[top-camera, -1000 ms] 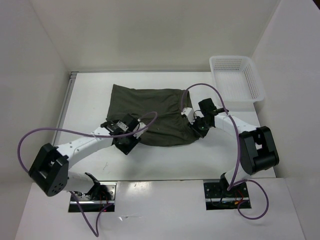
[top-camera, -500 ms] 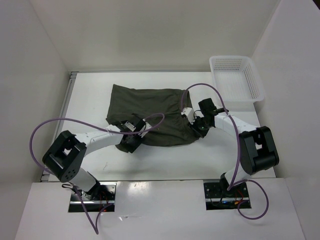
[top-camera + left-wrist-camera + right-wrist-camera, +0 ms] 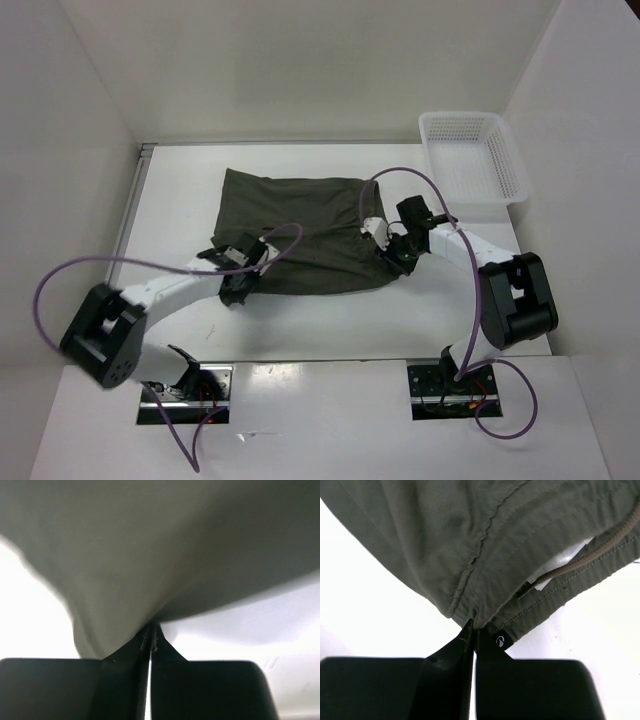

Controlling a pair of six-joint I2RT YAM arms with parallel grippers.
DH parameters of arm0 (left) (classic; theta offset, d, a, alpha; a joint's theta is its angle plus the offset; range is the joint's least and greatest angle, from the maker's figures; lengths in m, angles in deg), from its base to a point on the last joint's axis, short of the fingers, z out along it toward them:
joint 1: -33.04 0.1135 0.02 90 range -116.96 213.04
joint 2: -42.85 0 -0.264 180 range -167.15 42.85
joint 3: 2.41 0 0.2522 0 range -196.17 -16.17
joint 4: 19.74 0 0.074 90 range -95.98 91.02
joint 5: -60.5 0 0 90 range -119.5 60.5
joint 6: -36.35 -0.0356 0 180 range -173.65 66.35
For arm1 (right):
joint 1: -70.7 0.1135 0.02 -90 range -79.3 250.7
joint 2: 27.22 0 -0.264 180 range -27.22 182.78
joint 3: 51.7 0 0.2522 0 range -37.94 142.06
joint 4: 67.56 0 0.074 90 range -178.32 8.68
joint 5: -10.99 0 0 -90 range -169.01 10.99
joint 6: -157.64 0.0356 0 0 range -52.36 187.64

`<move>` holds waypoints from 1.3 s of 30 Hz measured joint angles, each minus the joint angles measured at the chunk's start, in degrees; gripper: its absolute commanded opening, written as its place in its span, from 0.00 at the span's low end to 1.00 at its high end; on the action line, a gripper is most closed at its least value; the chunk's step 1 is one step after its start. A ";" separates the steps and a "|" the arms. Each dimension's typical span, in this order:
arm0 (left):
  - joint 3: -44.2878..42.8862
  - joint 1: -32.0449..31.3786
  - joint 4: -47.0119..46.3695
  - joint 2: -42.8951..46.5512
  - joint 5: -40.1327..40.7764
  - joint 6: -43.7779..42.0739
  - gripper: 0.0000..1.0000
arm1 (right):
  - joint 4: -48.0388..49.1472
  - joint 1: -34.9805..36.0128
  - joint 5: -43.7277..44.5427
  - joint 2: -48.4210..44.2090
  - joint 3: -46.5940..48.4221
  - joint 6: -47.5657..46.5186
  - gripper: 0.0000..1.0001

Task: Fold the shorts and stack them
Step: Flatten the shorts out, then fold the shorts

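Table (image 3: 170,210) takes up the middle of the top view, white all over. Shorts (image 3: 300,215) lie spread across the centre of it, dark olive and a bit wrinkled. White mesh basket (image 3: 512,160) sits in the upper right, not touching the cloth. Left arm (image 3: 165,290) reaches in from the lower left of the frame, right arm (image 3: 470,245) from the lower right.

Left gripper (image 3: 150,635) is at the lower left corner of the shorts. Its wrist view shows the fingers squeezed together with a fold of cloth pinched at the tips. Right gripper (image 3: 474,630) is at the lower right edge, also clamped tight, on the stitched hem. Just beside that pinch in the right wrist view runs the thin drawstring (image 3: 600,545), with a small white tag (image 3: 565,559) behind it.
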 measured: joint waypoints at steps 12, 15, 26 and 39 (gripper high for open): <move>8.33 1.97 15.58 37.20 -3.08 0.17 0.00 | -9.03 5.31 -0.79 -2.69 0.17 -10.67 0.00; 8.63 1.95 17.22 33.18 -4.17 0.17 0.00 | -11.69 6.29 -1.09 -3.39 0.22 -11.91 0.00; -8.02 6.86 13.29 28.59 -2.23 0.15 0.00 | -28.98 6.25 -5.38 -3.61 19.45 -10.56 0.00; -30.47 23.76 -4.55 0.24 -5.90 0.24 0.00 | -27.93 -9.44 -19.69 9.44 36.13 3.02 0.00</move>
